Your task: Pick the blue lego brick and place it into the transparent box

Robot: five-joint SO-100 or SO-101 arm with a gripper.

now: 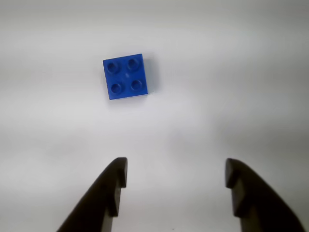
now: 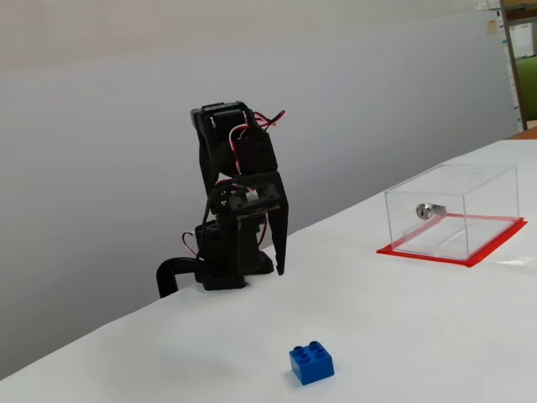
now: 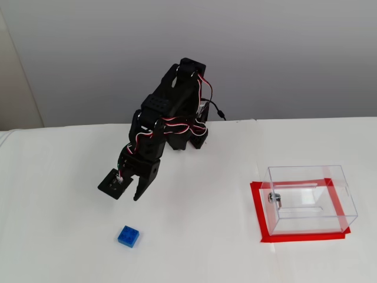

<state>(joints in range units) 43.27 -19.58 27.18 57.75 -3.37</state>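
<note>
While our black two-finger gripper (image 1: 175,175) hangs wide open and empty, we see the small bright-blue studded plastic brick (image 1: 127,76) apart on the white table (image 1: 231,96), far from the clear red-based box (image 3: 309,200).

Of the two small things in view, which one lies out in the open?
The blue brick, loose on the white table before the open gripper; the silver cylinder is a lock fixed to the clear box's wall.

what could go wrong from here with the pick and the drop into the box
1. In the wrist view the blue lego brick lies left of the open gripper centreline and slightly rotated, so a straight descent may clip or push it.
2. The transparent box has a small silver lock on its wall; the dropped brick might strike it.
</note>
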